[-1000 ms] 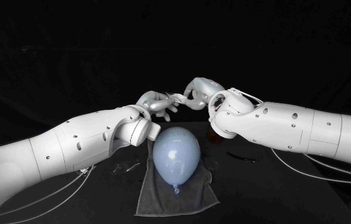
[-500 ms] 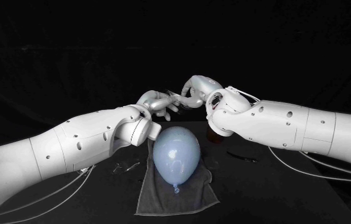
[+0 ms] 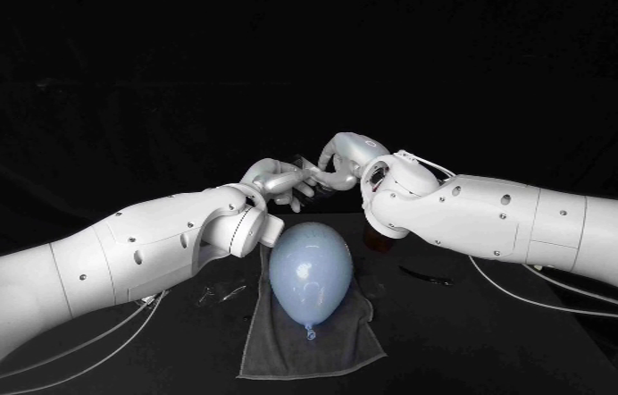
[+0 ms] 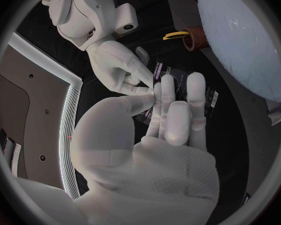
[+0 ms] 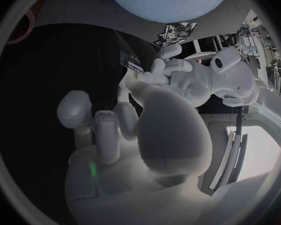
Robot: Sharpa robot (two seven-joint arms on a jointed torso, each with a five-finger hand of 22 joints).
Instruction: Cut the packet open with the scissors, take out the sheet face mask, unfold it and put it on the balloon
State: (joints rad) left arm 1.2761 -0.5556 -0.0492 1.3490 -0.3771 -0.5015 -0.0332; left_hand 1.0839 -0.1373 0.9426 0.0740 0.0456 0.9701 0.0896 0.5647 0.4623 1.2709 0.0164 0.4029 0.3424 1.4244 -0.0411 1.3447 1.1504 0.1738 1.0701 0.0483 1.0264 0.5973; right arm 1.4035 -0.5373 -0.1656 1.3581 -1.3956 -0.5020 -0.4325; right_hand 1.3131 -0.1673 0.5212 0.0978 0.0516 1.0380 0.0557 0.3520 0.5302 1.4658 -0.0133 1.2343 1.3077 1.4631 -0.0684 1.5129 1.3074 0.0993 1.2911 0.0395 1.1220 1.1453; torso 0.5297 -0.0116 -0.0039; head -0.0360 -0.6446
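Here the left hand [image 3: 277, 183] and right hand [image 3: 346, 161] meet just beyond the balloon [image 3: 311, 270], fingers together, each pinching the dark packet [image 4: 178, 67] between them. The balloon lies on a grey towel [image 3: 277, 341].

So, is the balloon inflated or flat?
Inflated: the balloon is full and rounded, lying on its side on the grey towel.

The packet [image 4: 158, 69] is mostly hidden behind fingers [image 4: 178, 122].
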